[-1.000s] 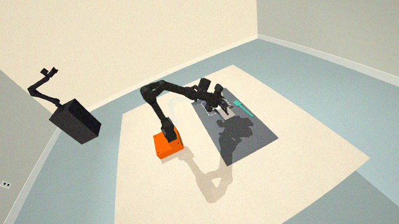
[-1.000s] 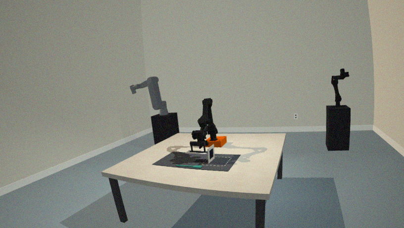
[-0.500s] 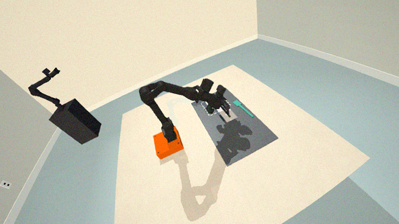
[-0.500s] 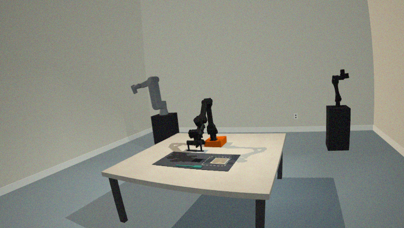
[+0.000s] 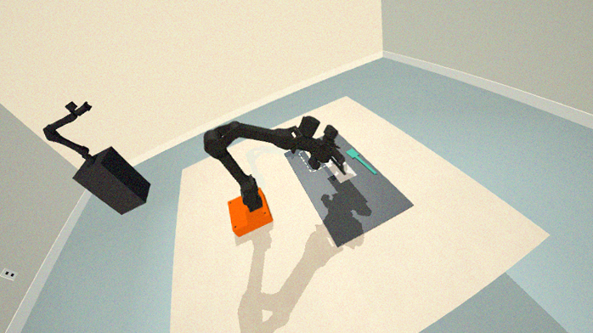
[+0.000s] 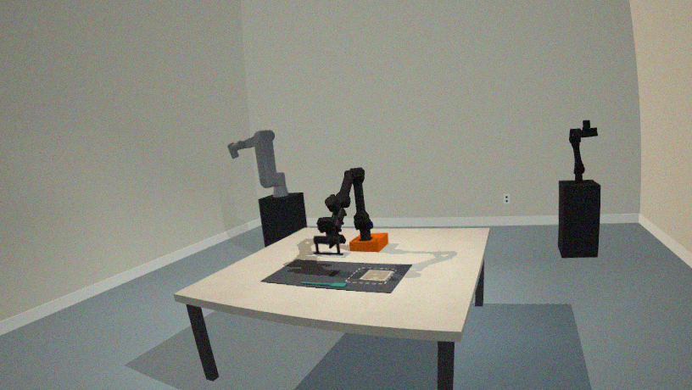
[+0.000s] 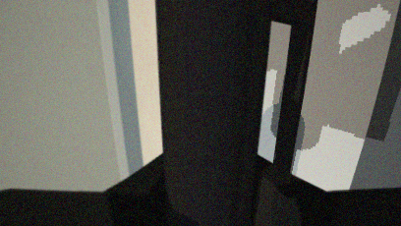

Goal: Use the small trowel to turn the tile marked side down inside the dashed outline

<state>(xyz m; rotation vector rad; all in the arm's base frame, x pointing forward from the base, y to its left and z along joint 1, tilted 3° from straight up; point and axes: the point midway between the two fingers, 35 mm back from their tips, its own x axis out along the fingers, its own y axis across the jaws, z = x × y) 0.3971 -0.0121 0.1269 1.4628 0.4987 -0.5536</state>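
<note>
The trowel, a flat grey-white blade [image 5: 348,177] [image 6: 344,254] [image 7: 339,93] with a dark bar handle, is held level above the mat. My gripper [image 5: 342,166] [image 6: 328,248] is shut on the trowel's handle. The beige tile [image 6: 376,275] appears to lie flat inside the white dashed outline [image 5: 306,162] [image 6: 366,282], plain side up; its marked side is not visible. In the exterior view the trowel is clear of the tile, to its left and farther back. In the top view the arm hides the tile. The wrist view shows the blade beside the dark fingers and handle.
A teal spatula-like tool [image 5: 362,162] [image 6: 323,284] lies on the dark grey mat [image 5: 383,208] [image 6: 281,278] near its edge away from the arm base. The mat lies on the pale table [image 5: 435,254] [image 6: 242,303]. The orange arm base [image 5: 250,215] [image 6: 371,242] stands beside the mat.
</note>
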